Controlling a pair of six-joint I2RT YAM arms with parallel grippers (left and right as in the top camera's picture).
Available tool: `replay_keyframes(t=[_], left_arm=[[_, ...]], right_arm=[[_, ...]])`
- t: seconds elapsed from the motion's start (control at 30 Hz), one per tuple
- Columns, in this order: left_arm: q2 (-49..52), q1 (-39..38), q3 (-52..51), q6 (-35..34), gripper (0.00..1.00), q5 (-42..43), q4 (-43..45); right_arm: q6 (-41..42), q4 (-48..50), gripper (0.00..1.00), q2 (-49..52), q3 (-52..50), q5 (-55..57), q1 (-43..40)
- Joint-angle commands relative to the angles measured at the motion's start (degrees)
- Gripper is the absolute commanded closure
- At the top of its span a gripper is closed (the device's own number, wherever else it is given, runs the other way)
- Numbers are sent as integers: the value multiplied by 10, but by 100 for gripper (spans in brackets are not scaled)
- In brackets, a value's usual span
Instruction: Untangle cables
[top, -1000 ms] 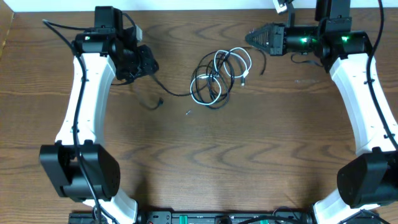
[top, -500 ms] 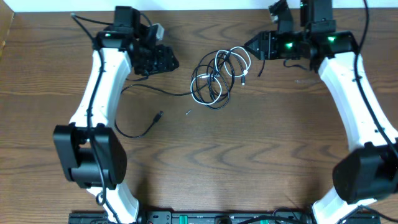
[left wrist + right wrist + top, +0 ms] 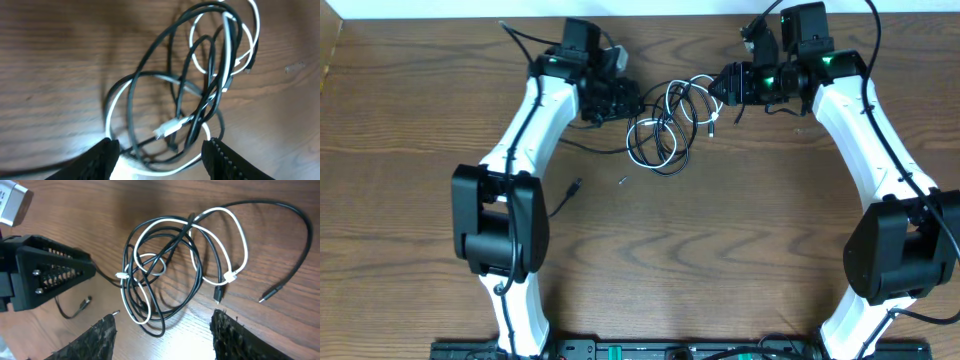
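Two open grippers flank the knot, nothing gripped yet

The cables [image 3: 665, 125] lie tangled on the table [image 3: 740, 250]. Our left gripper [image 3: 625, 100] is just beside them on one side and our right gripper [image 3: 720, 85] on the other, both with fingers apart. We should each pinch a different outer strand, then draw apart slowly.

Cables [image 3: 170, 126] blurred in left wrist view, one strand cut off bottom-left, tiny speck [image 3: 622, 181] unidentifiable.

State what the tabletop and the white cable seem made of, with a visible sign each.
Tabletop: wood or wood-look laminate, matte; brown grain lines show. White cable: probably plastic-sheathed, smooth, slightly glossy; it curls in loose loops and catches light.
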Motion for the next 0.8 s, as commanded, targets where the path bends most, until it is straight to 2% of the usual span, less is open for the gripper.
replay_keyframes(t=[0.0, 0.33, 0.77], left_arm=[[16, -12, -1, -9, 41, 9, 14], [58, -37, -1, -9, 41, 9, 56], [107, -40, -2, -9, 43, 9, 63]], right_arm=[[-2, -2, 41, -4, 0, 11, 2], [-13, -14, 39, -4, 0, 16, 2], [-13, -21, 37, -4, 0, 26, 3]])
